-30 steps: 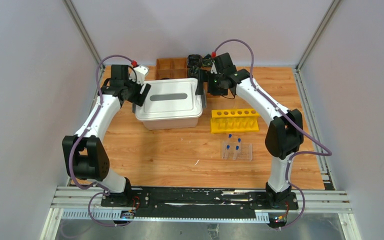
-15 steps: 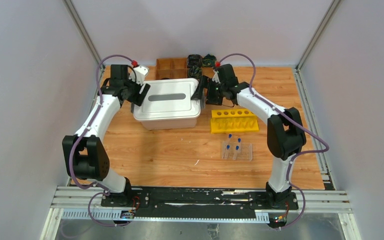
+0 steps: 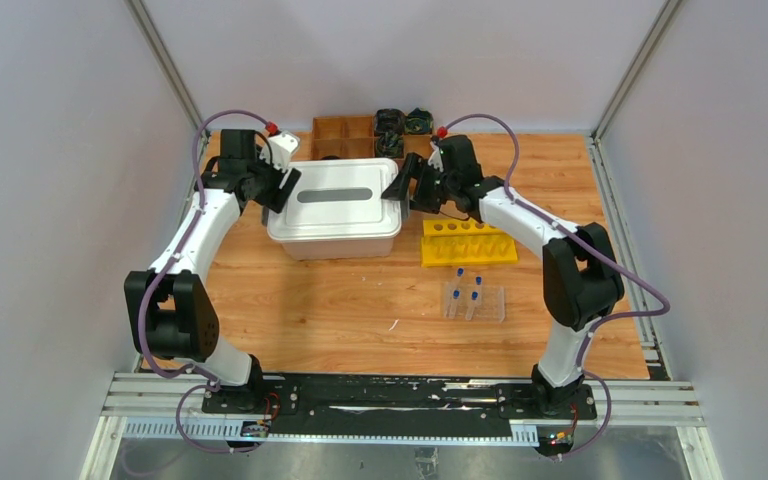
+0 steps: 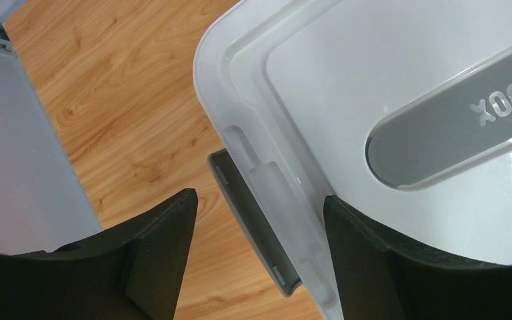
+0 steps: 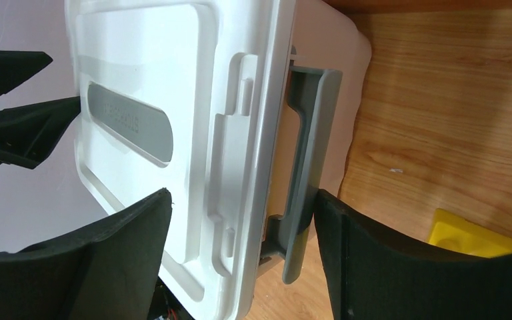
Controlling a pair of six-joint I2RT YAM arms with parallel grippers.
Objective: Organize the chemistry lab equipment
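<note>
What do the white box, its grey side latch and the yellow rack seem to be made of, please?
White box: likely plastic, milky and semi-glossy, with moulded ridges and soft highlights.
Grey latch: probably matte plastic, moulded in one piece.
Yellow rack: looks like opaque plastic, even colour, round holes.

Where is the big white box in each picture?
Top external: the white box sits at the middle back of the table.
Left wrist: the box fills the upper right.
Right wrist: the box fills the left and middle, turned sideways.
Shared landmark: the grey oval label on its lid.
</note>
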